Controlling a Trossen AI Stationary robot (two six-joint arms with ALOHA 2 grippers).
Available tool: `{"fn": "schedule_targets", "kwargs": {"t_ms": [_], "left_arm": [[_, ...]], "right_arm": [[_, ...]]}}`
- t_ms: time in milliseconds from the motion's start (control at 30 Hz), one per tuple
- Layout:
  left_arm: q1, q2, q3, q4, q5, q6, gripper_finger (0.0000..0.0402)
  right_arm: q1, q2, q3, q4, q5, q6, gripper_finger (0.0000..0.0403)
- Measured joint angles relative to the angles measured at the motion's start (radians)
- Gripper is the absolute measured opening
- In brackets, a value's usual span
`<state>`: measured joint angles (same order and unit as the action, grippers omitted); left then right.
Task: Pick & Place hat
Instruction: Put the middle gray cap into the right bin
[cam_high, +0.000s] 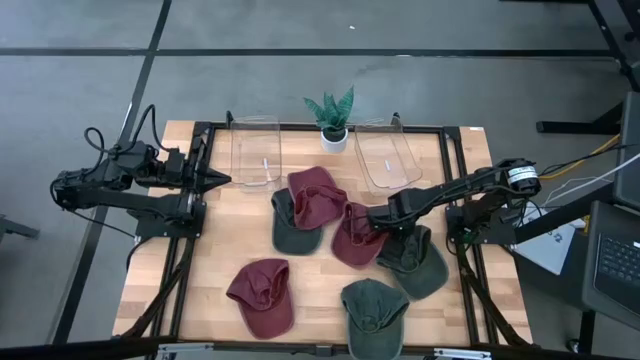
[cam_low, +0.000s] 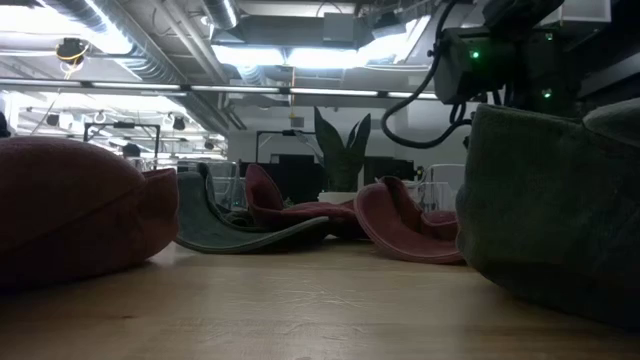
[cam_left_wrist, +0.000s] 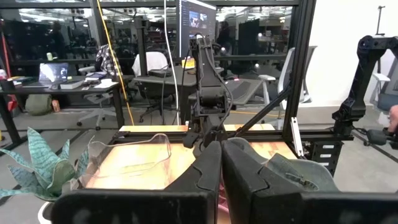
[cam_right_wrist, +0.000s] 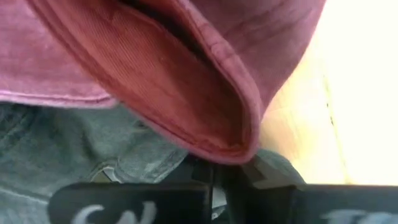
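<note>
Several caps lie on the wooden table: three maroon, three green. My right gripper (cam_high: 372, 222) reaches in from the table's right side onto a green cap, which lies partly under the middle maroon cap. In the right wrist view that maroon cap (cam_right_wrist: 161, 81) fills the picture above my shut right gripper (cam_right_wrist: 214, 177). Another maroon cap (cam_high: 316, 195) rests on a green one (cam_high: 292, 228). A maroon cap (cam_high: 262, 296) and a green cap (cam_high: 373, 315) lie near the near edge. My left gripper (cam_high: 222, 181), shut and touching nothing, waits at the table's left side. My right gripper is shut on the green cap beside the middle maroon cap, coming in low from the table's right side. The maroon cap's edge covers the fingertips, so the exact pinch does not show. The cap's edge curls up by the fingers, while the rest of it lies on the table and the green cap (cam_right_wrist: 62, 149).
Two clear plastic containers (cam_high: 257, 152) (cam_high: 387, 157) stand at the far edge, with a small potted plant (cam_high: 332, 118) between them. A black frame rail (cam_high: 300, 127) runs around the table. Bare wood shows left of the caps (cam_high: 230, 240).
</note>
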<state>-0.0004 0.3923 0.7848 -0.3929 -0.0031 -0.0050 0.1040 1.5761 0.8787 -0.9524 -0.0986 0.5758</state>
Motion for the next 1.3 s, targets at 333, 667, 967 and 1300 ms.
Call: {"fn": "schedule_targets", "kwargs": {"t_ms": [333, 667, 967, 1300], "left_arm": [[0.0, 0.0, 0.0, 0.0, 0.0, 0.0, 0.0008], [0.0, 0.0, 0.0, 0.0, 0.0, 0.0, 0.0013], [0.0, 0.0, 0.0, 0.0, 0.0, 0.0, 0.0013], [0.0, 0.0, 0.0, 0.0, 0.0, 0.0, 0.0009]], "right_arm": [[0.005, -0.148, 0.005, -0.146, 0.067, 0.012, 0.0011], [0.005, -0.292, 0.221, -0.266, 0.105, 0.015, 0.0011], [0.005, -0.273, 0.481, -0.192, 0.106, -0.089, 0.0012], [0.005, -0.191, 0.61, 0.142, 0.106, -0.35, 0.0011]]}}
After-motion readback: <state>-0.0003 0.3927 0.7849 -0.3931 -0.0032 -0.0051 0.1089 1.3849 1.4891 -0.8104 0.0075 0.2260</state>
